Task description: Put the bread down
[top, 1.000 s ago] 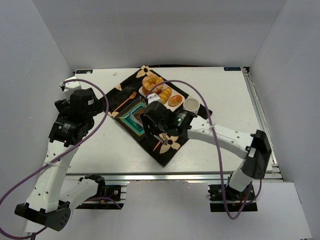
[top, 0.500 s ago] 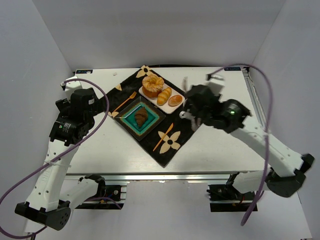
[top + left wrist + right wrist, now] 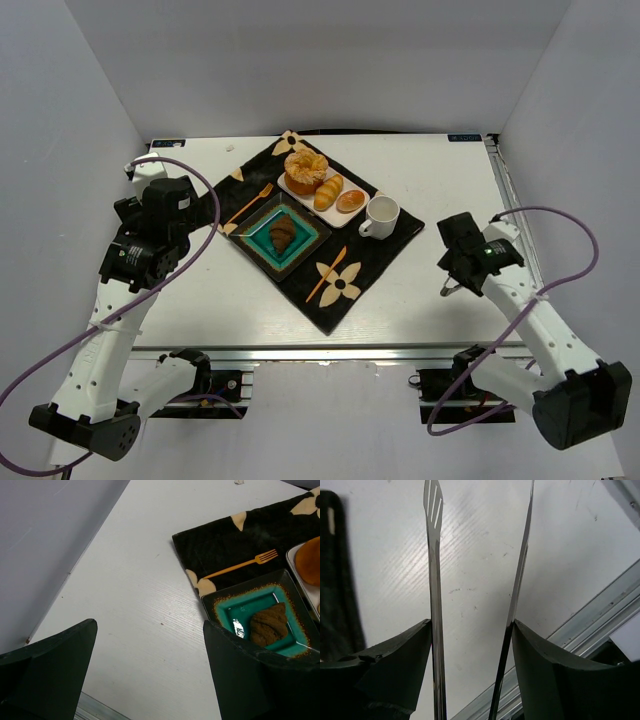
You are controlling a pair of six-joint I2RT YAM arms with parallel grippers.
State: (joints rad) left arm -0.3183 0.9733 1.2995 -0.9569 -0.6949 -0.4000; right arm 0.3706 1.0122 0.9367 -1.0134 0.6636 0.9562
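Note:
The bread (image 3: 283, 233), a small dark brown croissant, lies on the square teal plate (image 3: 307, 240) in the middle of the black mat (image 3: 375, 258). The left wrist view shows the bread (image 3: 267, 625) too, on the plate (image 3: 235, 611). My right gripper (image 3: 456, 270) hangs over bare table at the right, well away from the plate. It (image 3: 472, 622) is part open, holding metal tongs (image 3: 434, 555), whose two blades stand apart with nothing between them. Over the table's left side, my left gripper (image 3: 150, 627) is open and holds nothing.
A white plate (image 3: 296, 190) at the mat's far corner carries a large golden ring bread (image 3: 305, 168) and two small rolls (image 3: 328, 191). A white mug (image 3: 381, 214), an orange fork (image 3: 250, 203) and an orange knife (image 3: 327, 273) lie on the mat. The table's metal rail (image 3: 585, 625) runs just beside the right gripper.
The right arm has swung from over the teal plate to the table's right side, still holding the tongs. The bread stays on the plate. The left arm has not moved.

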